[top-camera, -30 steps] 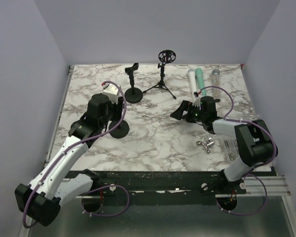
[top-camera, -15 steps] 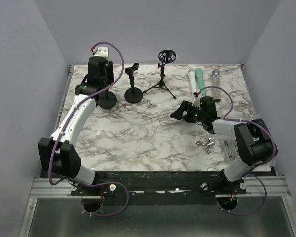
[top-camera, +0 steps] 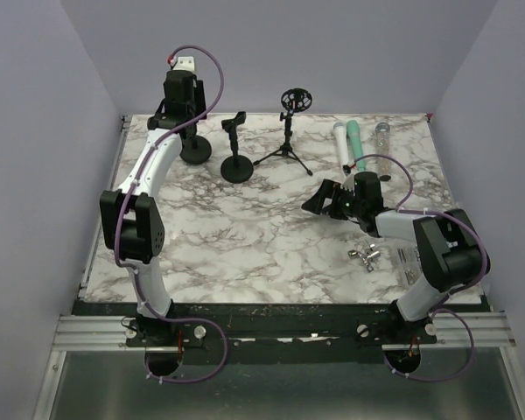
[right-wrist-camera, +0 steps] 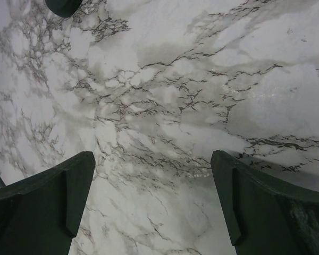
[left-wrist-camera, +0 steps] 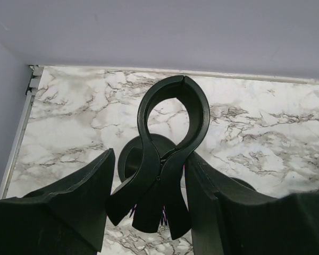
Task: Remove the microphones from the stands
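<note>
A robot test lab is shown. A flat bench with a white and grey marble pattern (top-camera: 271, 254) is boxed in on three sides by plain pale purple walls (top-camera: 35, 131). A white and black left robot arm (top-camera: 153, 171) and a matching right robot arm (top-camera: 437, 249) are bolted to a frame of black bars and silver metal rails (top-camera: 332, 331) at the near edge. Thin purple cables (top-camera: 220, 80) are looped along the arms. A few props are set out on the bench: two black round-footed clip stands (top-camera: 237, 168), a black tripod stand (top-camera: 288, 149) and some white, green and clear tubes (top-camera: 354, 140).
</note>
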Controlling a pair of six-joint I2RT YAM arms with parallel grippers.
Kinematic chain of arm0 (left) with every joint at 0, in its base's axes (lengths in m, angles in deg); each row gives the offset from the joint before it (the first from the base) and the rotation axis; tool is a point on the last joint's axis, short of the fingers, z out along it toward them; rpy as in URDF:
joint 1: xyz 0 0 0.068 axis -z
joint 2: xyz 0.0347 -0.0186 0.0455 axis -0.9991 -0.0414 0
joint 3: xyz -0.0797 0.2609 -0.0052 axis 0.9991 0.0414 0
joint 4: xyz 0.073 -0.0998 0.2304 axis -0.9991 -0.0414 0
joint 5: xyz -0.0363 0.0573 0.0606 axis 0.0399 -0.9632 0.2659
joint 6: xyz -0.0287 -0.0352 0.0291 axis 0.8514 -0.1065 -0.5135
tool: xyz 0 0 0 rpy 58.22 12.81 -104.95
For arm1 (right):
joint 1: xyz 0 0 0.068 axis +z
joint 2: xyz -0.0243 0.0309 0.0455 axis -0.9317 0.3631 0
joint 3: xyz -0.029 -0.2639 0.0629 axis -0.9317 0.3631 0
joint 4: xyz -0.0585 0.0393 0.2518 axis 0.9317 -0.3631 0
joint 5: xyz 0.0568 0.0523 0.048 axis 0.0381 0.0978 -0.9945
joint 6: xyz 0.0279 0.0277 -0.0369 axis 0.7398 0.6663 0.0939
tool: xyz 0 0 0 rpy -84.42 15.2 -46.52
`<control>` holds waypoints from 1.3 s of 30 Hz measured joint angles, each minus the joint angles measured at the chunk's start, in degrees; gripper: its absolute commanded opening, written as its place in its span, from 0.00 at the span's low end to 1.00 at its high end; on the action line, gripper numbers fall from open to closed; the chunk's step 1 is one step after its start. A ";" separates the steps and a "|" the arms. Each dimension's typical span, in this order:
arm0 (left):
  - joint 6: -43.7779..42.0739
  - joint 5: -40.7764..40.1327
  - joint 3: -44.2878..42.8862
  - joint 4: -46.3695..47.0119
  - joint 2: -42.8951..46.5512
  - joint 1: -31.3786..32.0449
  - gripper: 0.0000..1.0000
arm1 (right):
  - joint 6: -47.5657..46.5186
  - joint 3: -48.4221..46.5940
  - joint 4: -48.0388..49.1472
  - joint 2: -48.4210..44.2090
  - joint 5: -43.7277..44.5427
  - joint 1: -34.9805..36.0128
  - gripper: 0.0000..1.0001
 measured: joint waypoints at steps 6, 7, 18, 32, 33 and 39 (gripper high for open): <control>2.34 1.84 -0.31 -0.28 -3.32 -0.37 0.05 | 0.00 0.00 0.17 0.96 0.20 0.00 1.00; 2.86 1.92 -0.33 0.24 -3.56 -0.50 0.11 | -0.02 0.00 0.28 0.98 0.22 0.00 1.00; 8.83 4.07 -0.33 -1.62 -2.89 -3.34 0.92 | -0.02 0.00 0.96 1.33 0.22 0.00 1.00; 12.52 7.76 5.49 -6.23 17.84 -3.23 0.99 | -0.55 0.07 0.15 0.26 0.90 0.02 1.00; 13.09 9.03 7.93 -6.34 20.87 -3.23 0.98 | -0.57 0.13 0.11 -0.11 1.05 0.02 1.00; 18.49 19.17 26.49 -2.78 38.99 -1.38 0.99 | -0.57 0.55 0.04 -1.97 1.42 0.02 1.00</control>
